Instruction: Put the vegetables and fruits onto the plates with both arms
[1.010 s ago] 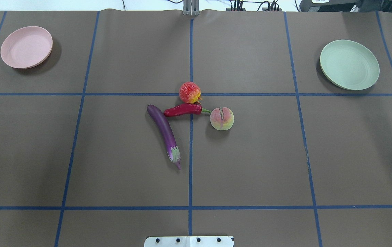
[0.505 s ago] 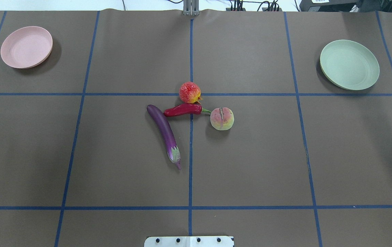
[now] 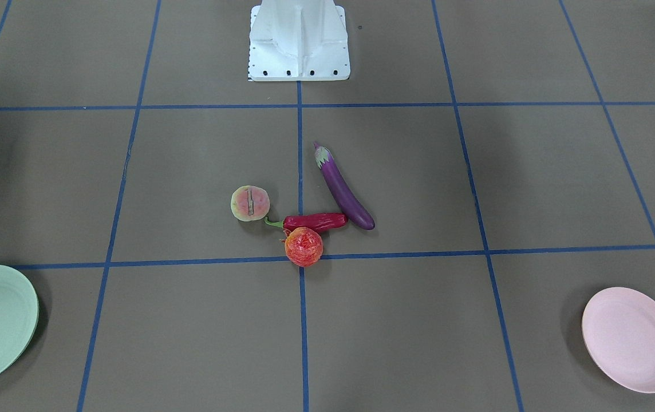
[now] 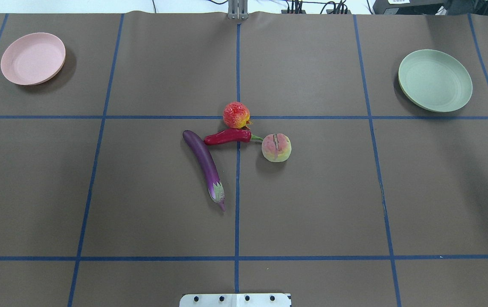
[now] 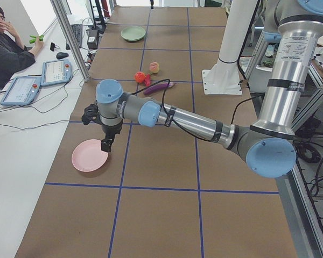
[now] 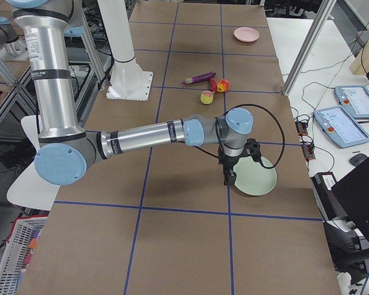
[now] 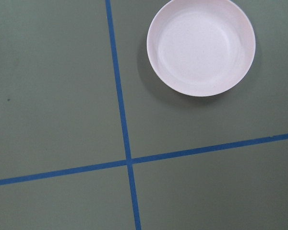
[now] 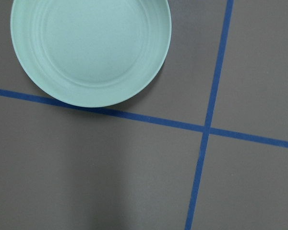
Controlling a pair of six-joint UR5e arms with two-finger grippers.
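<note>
The purple eggplant (image 4: 205, 166), red chili pepper (image 4: 227, 137), peach (image 4: 276, 147) and pomegranate-like fruit (image 4: 236, 114) lie clustered at the table's middle. The chili touches the eggplant and the pomegranate-like fruit. The pink plate (image 4: 33, 58) sits empty at the far left, the green plate (image 4: 435, 80) empty at the far right. My left gripper (image 5: 106, 145) hangs above the pink plate's near edge, which the left wrist view (image 7: 201, 45) shows. My right gripper (image 6: 229, 179) hangs by the green plate (image 8: 91, 48). Both grippers show only in side views; they are open.
Blue tape lines (image 4: 237, 187) divide the brown table cover into squares. The white robot base (image 3: 299, 40) stands at the near middle edge. An operator (image 5: 5, 48) sits beside the table with tablets (image 5: 54, 72) and cables.
</note>
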